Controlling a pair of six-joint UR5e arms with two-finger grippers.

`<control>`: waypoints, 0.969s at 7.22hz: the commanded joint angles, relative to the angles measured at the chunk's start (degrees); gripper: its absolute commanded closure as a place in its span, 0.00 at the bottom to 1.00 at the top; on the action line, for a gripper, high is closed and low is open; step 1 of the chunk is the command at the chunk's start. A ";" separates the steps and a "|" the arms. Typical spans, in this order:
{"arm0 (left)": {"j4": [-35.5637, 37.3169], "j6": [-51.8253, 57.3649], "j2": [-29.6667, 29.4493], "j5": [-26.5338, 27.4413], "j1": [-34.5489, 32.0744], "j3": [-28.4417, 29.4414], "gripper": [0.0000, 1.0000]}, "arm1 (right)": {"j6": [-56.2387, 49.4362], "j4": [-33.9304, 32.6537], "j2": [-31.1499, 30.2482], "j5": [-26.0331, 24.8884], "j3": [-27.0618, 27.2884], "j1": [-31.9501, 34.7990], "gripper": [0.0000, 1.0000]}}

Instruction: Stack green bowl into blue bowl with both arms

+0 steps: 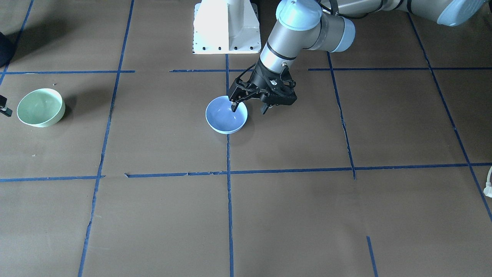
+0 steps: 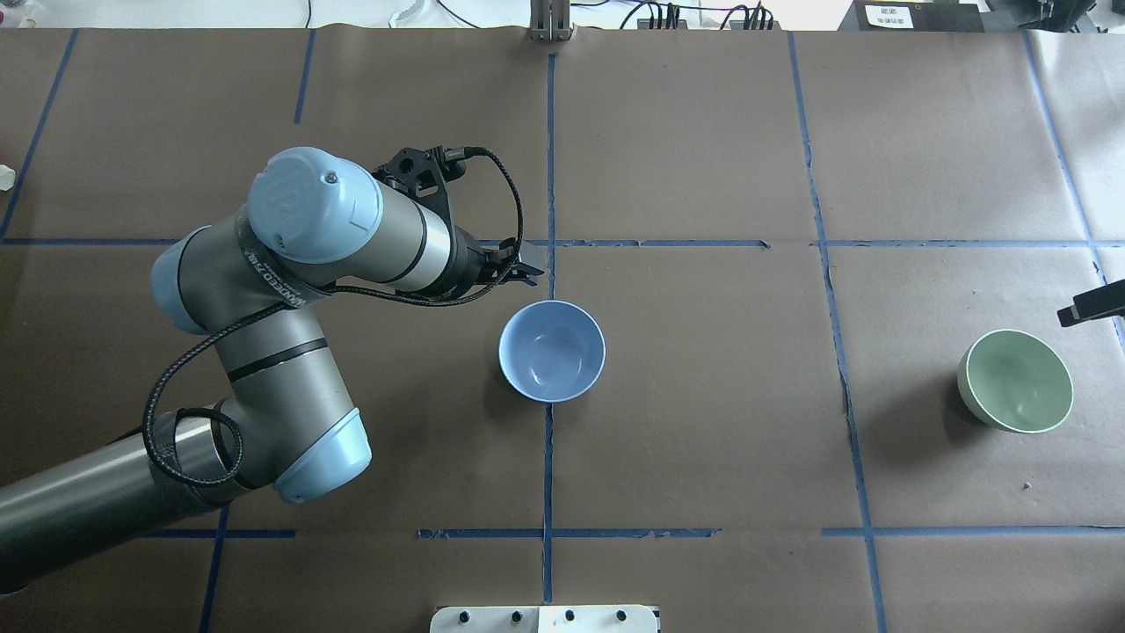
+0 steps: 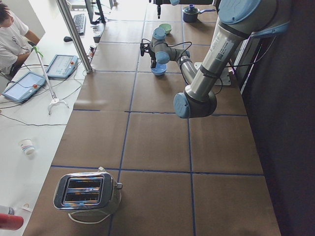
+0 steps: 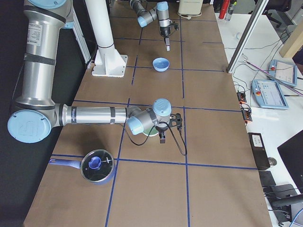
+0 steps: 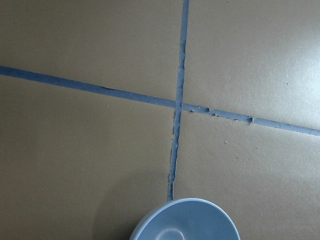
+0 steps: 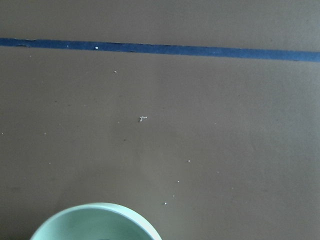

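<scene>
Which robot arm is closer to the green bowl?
The right one. Its tool is just beside the green bowl at the table's right end. The left tool is far off, by the blue bowl in the middle of the table.

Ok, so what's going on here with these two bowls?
Neither bowl is held yet. The left gripper hovers open by the blue bowl at the middle of the table, not gripping it. The right gripper is close to the green bowl, toward the robot's right; I cannot tell whether it is open. Both bowls stand upright, well apart, so stacking has not begun.
</scene>
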 commanded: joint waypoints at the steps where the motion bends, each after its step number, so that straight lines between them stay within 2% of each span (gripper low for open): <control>1: 0.00 -0.04 0.17 -0.04 -0.79 0.06 0.00 | 7.95 7.10 -1.92 -2.34 -1.37 -5.71 0.01; 2: -0.09 0.05 0.70 -0.04 -0.79 -0.02 0.00 | 8.12 7.19 -2.01 -2.52 -2.25 -7.20 0.02; 3: -0.09 0.05 0.70 -0.04 -0.88 -0.02 0.00 | 8.13 7.28 -2.01 -2.52 -2.78 -8.00 0.06; 4: -0.09 -0.04 0.61 -0.04 -0.88 -0.02 0.00 | 8.21 7.28 -2.01 -2.52 -2.96 -8.18 0.39; 5: -0.09 -0.04 0.61 -0.04 -1.22 -0.11 0.00 | 7.60 7.28 -2.01 -2.34 -3.74 -8.27 0.77; 6: -0.09 -0.04 0.61 -0.04 -1.58 -0.11 0.00 | 7.60 7.37 -2.01 -2.17 -3.84 -8.27 1.00; 7: -0.26 -0.04 0.61 -0.12 -1.84 -0.20 0.00 | 7.95 7.37 -1.92 -2.17 -3.84 -8.27 1.00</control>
